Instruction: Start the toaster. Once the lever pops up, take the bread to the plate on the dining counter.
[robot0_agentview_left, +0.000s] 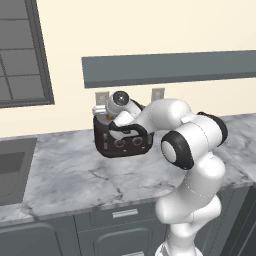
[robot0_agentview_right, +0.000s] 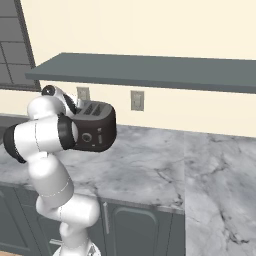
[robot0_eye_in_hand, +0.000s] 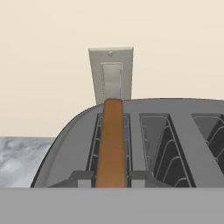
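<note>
Left base view: my arm reaches over the toaster (robot0_agentview_left: 122, 140) on the marble worktop (robot0_agentview_left: 70, 175).
Right base view: toaster (robot0_agentview_right: 95, 127) beside my elbow, below a wall outlet (robot0_agentview_right: 137, 100).
Hand view: the bread (robot0_eye_in_hand: 111, 142) stands in the leftmost slot; my gripper (robot0_eye_in_hand: 111, 177) seems clamped on it.
</note>
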